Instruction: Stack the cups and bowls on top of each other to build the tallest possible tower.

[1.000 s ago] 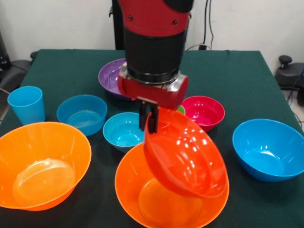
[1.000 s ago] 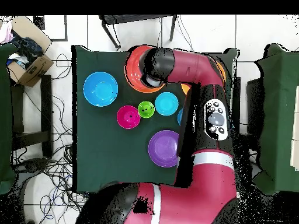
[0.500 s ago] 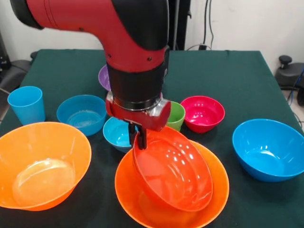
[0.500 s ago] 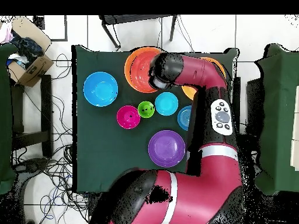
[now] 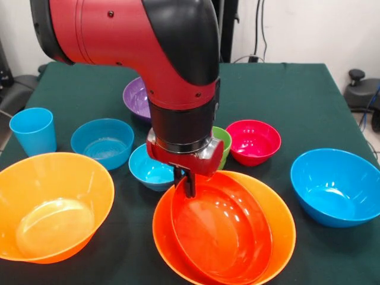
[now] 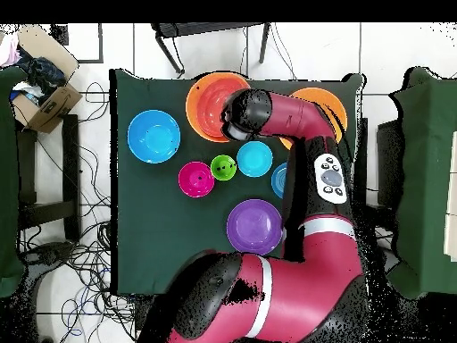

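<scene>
My gripper [image 5: 187,181] is shut on the far left rim of the red-orange bowl [image 5: 222,234]. That bowl lies nested in a big orange bowl [image 5: 284,228] at the table's front middle, making a low tower of two. In the overhead view this pair [image 6: 207,100] sits at the top edge of the table, with the arm's wrist over its right side. The second big orange bowl [image 5: 53,205] stands at the front left. The light blue cup [image 5: 34,130] stands at the left edge. The lime green cup [image 5: 222,142] is half hidden behind my wrist.
Loose bowls ring the pair: a blue bowl [image 5: 102,142], a small blue bowl [image 5: 149,171], a purple bowl [image 5: 136,98] behind the arm, a pink-red bowl [image 5: 254,141], and a large blue bowl [image 5: 337,187] at the right. A cardboard box [image 6: 40,85] stands off the table.
The red-orange bowl, held tilted above the big orange bowl, has come down and levelled out inside it. The gripper came down with it and still holds the rim.
</scene>
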